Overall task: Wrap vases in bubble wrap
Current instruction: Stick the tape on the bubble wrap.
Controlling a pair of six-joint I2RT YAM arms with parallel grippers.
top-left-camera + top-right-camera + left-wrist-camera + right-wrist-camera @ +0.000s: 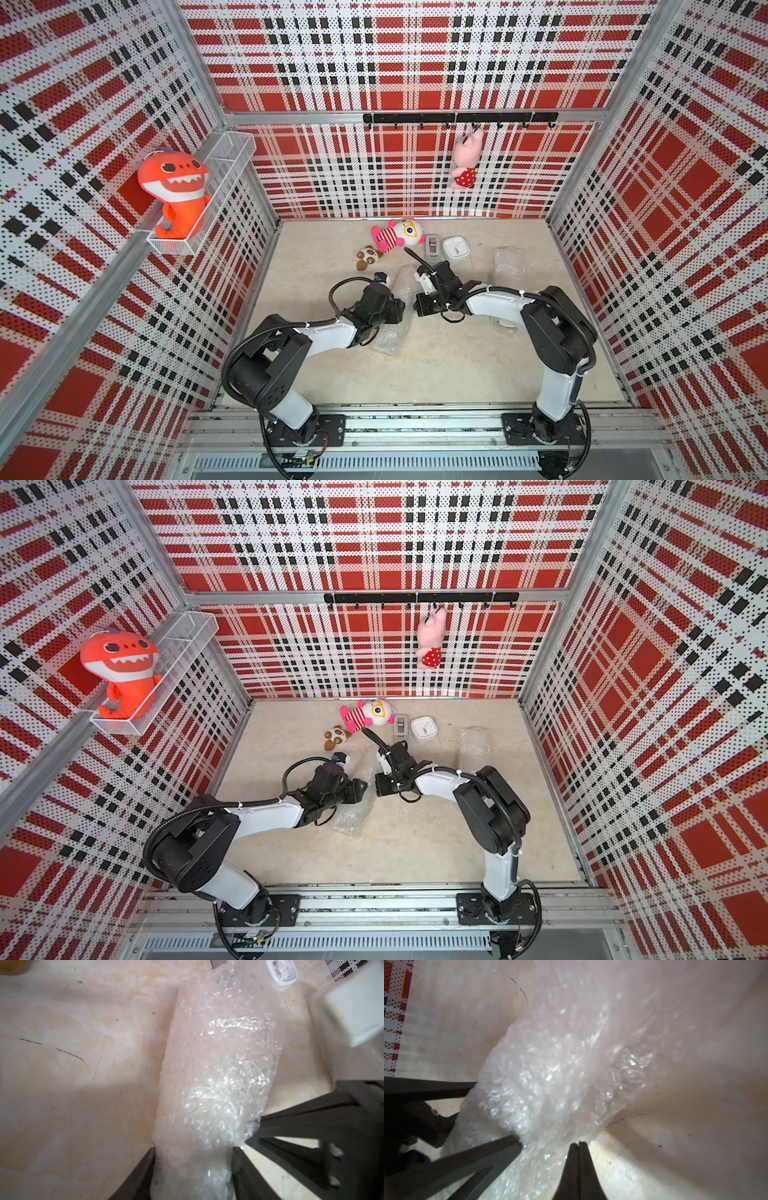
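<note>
While rolled up at the centre of the worktop (457, 374), squeezed across by the left end effector (194, 1148), bubble wrap (218, 1059) between both fingers. Pinched at its edge by the clenched right end effector (578, 1144). Spare sheet (508, 266) lying flat at two o'clock, well apart.

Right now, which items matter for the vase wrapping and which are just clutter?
Job: bubble-wrap bundle, gripped by left gripper, pinched by right gripper; spare bubble wrap sheet.
Clutter: striped plush, brown plush, white clock, shark plush, hanging pink plush.
</note>
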